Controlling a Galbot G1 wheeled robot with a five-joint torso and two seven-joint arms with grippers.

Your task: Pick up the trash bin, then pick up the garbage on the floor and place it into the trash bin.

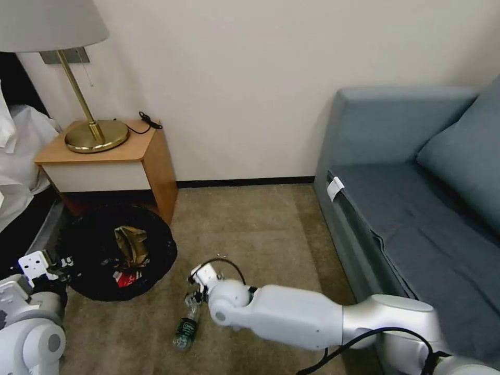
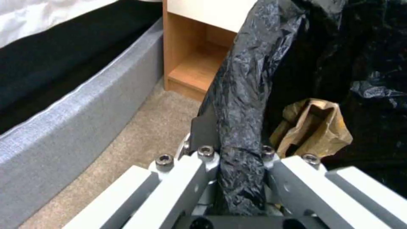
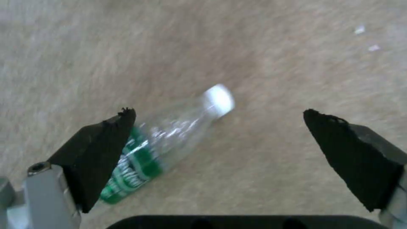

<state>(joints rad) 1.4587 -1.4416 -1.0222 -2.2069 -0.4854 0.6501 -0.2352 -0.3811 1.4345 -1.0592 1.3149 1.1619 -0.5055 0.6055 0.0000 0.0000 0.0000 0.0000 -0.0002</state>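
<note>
Bottle (image 1: 187, 324) is clear plastic w/ green label and white cap, lying on its side on the carpet (image 1: 250, 229), cap end toward my right gripper (image 3: 219, 116). That gripper hangs just above it, fingers spread wide, nothing in them; one black pad (image 3: 100, 149) overlaps the label end in the wrist view. Trash bin (image 1: 88, 245) sits near the bottle, on my left, black bag wrinkly, w/ tan paper wad (image 1: 130, 240) and red-and-white packet (image 1: 125, 278) inside. My left gripper (image 2: 237, 159) is clenched on the bin's bagged rim. Around: wooden nightstand (image 1: 151, 161) w/ brass lamp (image 1: 88, 125) right behind the bin, bed frame (image 2: 63, 127) beside it, blue-grey sofa (image 1: 416, 208) well apart on my right.
</note>
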